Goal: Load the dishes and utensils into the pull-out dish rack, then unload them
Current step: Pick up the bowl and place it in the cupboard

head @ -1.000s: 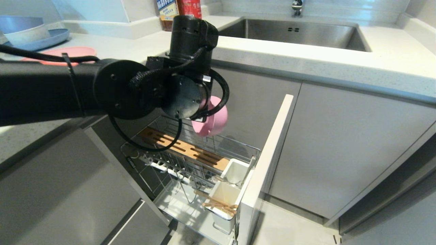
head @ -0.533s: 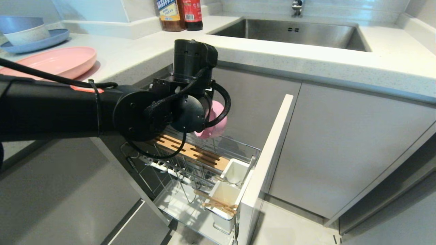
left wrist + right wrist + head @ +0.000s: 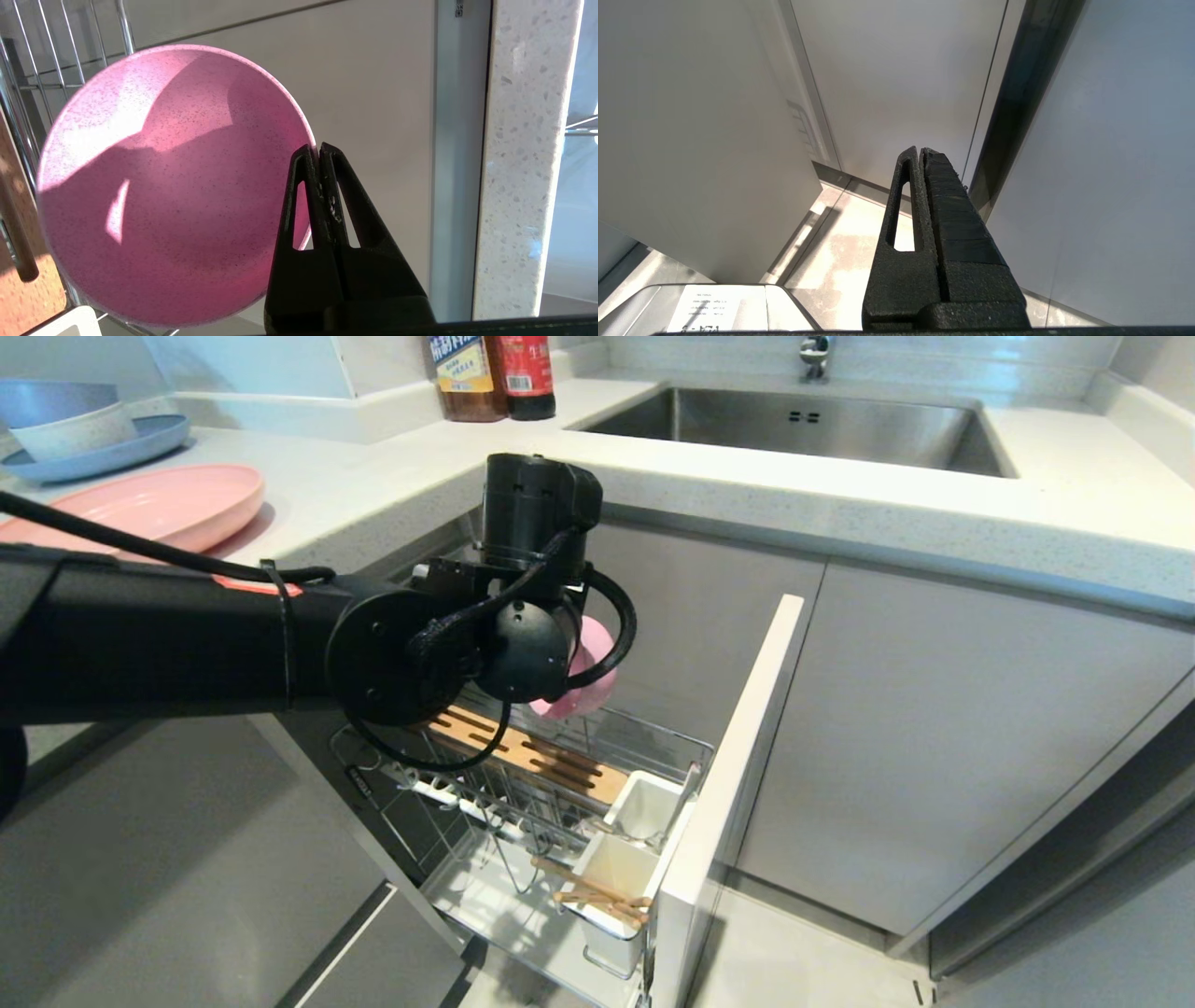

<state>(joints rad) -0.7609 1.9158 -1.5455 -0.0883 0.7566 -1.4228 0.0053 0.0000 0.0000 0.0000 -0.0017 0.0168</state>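
Note:
My left gripper (image 3: pixel 318 148) is shut on the rim of the small pink bowl (image 3: pixel 168 186), which hangs on edge just above the back of the pull-out dish rack (image 3: pixel 560 775). In the head view the bowl (image 3: pixel 588 695) peeks out behind my left wrist. The pink plate (image 3: pixel 159 504) lies on the counter at the left. Wooden chopsticks (image 3: pixel 597 894) rest in the front white utensil cup (image 3: pixel 611 877). No fork can be made out. My right gripper (image 3: pixel 920 151) is shut and empty, parked low by the cabinet fronts.
A blue plate with stacked bowls (image 3: pixel 84 429) stands at the far left of the counter. Two bottles (image 3: pixel 495 373) stand by the sink (image 3: pixel 803 425). The rack's pale front panel (image 3: pixel 728 784) stands out to the right of the basket.
My left arm has sunk and moved a little to the right, carrying the pink bowl lower. The pink plate and the bottles are now uncovered.

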